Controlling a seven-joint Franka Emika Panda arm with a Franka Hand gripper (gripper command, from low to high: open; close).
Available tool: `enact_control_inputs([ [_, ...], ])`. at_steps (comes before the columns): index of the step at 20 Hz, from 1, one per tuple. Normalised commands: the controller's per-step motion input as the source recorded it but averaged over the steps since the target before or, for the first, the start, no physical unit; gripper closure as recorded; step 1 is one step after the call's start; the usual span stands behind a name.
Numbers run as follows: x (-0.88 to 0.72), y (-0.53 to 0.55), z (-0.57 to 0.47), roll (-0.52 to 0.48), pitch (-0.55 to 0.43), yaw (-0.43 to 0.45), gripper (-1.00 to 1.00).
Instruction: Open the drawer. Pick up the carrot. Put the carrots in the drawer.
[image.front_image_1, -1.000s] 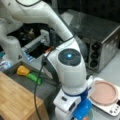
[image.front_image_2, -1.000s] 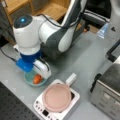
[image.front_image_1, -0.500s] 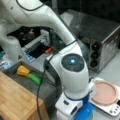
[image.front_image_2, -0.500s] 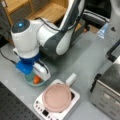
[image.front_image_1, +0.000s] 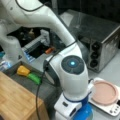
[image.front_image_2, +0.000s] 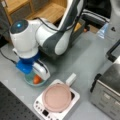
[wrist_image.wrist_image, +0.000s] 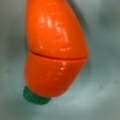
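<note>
Carrot (wrist_image.wrist_image: 55, 52): one, lying in the one teal bowl (image.front_image_2: 30, 81) near the counter's (image.front_image_2: 82, 57) edge. Tool (image.front_image_2: 37, 76) sits over it; grip cannot be told. One drawer (image.front_image_1: 37, 86) stands open, holding two vegetables.

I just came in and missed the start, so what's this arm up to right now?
The Panda arm has its gripper lowered into the teal bowl on the grey table, right over the carrot that lies in it. The wrist view is filled by the carrot, orange with a small green tip, resting on the bowl's floor. In a front view the drawer is already pulled open, with a yellow lump and a green vegetable inside. The carrot is not in the drawer yet.
</note>
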Motion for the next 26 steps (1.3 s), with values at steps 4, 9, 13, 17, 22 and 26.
enact_control_inputs([
  [4,0.25,-0.05,0.03,-0.118,0.183,-0.015,-1.0],
  [9,0.25,-0.04,0.05,-0.125,0.173,-0.019,-1.0],
  [13,0.27,-0.02,0.04,-0.16,0.175,-0.033,-1.0],
  [17,0.32,0.0,-0.01,-0.172,0.162,-0.013,-1.0],
  [22,0.36,0.02,-0.05,-0.176,0.144,-0.011,-1.0],
  [26,0.36,0.03,0.01,-0.184,0.156,-0.017,-1.0],
])
